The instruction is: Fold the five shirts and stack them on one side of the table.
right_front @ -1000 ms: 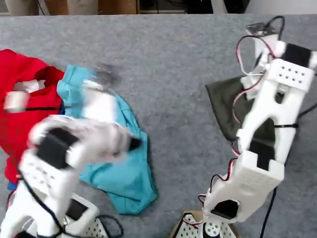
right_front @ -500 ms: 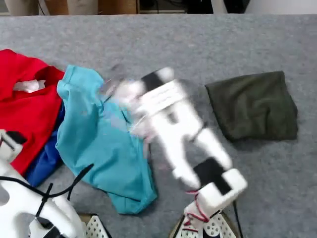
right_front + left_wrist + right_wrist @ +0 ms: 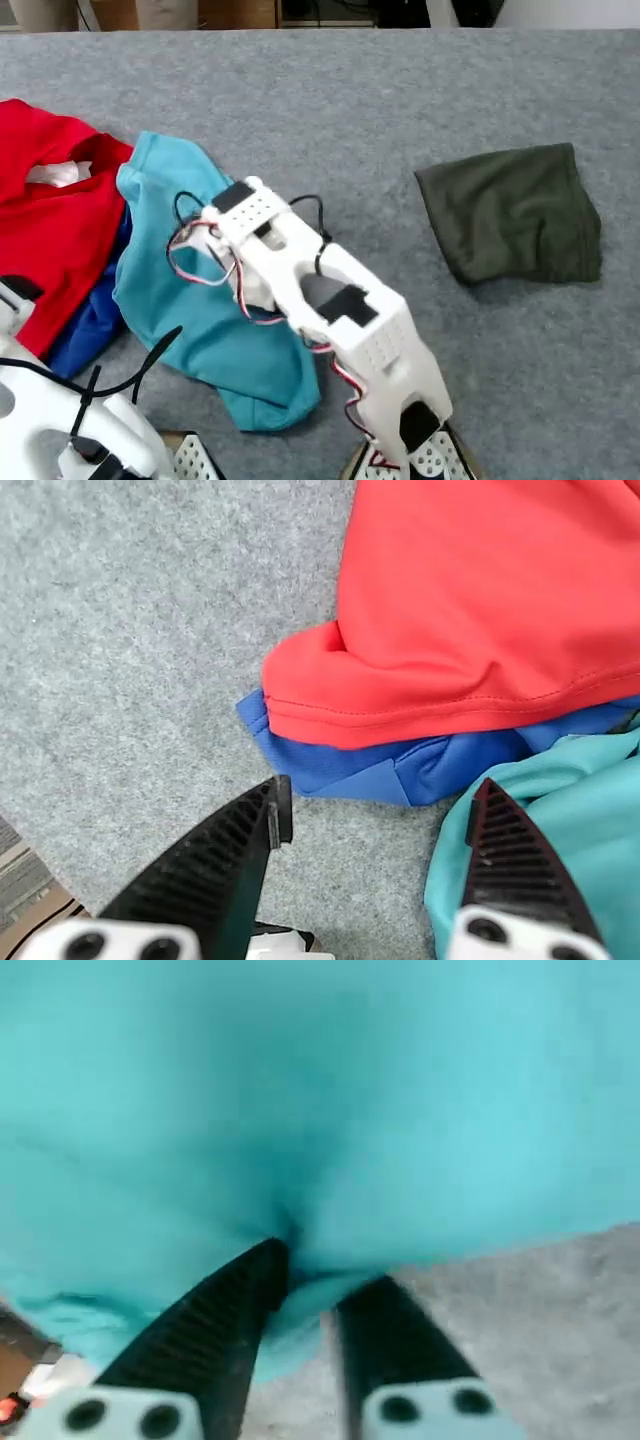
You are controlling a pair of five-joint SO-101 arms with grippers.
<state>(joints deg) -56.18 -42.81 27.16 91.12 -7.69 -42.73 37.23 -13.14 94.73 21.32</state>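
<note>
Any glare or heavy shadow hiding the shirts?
High view: no glare, soft shadow edging the olive shirt. Left wrist view: red shirt shades the blue shirt under its hem. Right wrist view: dark shadow in a fold of the teal shirt at the right end effector.

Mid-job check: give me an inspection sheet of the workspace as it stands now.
Surface: grey felt table.
Job's things: teal shirt lies loose, touching the blue shirt, which sits under the red shirt; dark green shirt is folded, apart on the other side.
Clutter: nothing seen.
Hands: right hand pinches the teal shirt; left hand is open above the blue shirt's edge.
Cables: red, white and black wires loop along the right arm.
Surroundings: wooden furniture beyond the far edge.
</note>
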